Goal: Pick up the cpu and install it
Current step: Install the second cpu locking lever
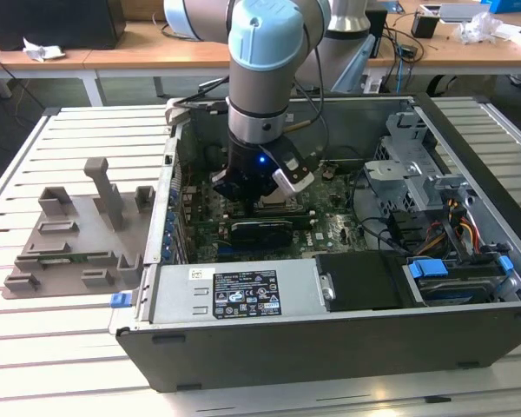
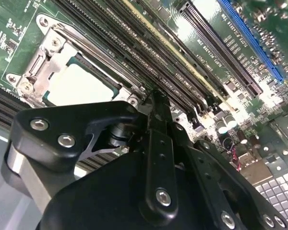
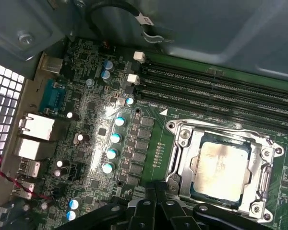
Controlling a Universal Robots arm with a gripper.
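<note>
One cpu already lies flat inside the socket frame on the motherboard. Directly above it hovers the claw, its opening impossible to judge. Seating looks square; any lift should go straight up, avoiding sideways drag.

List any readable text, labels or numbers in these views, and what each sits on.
DELL logo on the motherboard, exterior view: can be quoted.
Black label on the power supply, exterior view: print too small to read.
White sticker beside it: too small to read.
White lettering on the motherboard, second wrist view: too small to read.
cpu top, first wrist view: no marking made out.
</note>
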